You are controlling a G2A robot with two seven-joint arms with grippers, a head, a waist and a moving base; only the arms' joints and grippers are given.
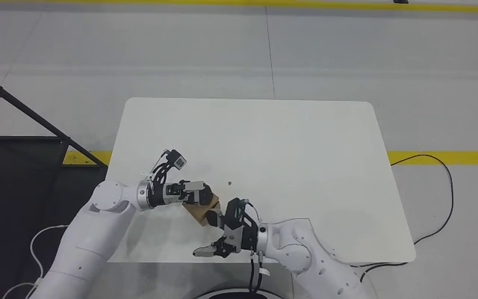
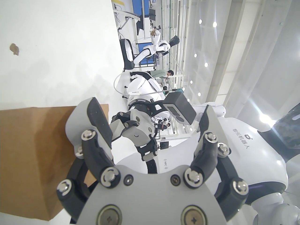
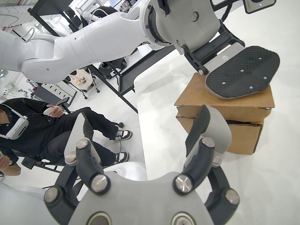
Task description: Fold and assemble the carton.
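Right wrist view: your left gripper [image 2: 151,105], spread, pins the small brown cardboard carton [image 3: 234,108] shut; release risks spring-back; right gripper [image 3: 144,115] spread.

Robotics lab hall, another white humanoid robot [image 2: 159,46], monitor [image 2: 152,14], yellow floor tape [image 1: 429,157], ceiling spotlights [image 2: 206,64]

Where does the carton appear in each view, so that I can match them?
Top view: carton near the robot-side edge of the table, at the tip of the left claw.
Left wrist view: carton on the table, beside one finger of the left claw.
Right wrist view: carton just beyond the right claw, under the left claw's pad.
Shared landmark: the left claw, always at the carton.
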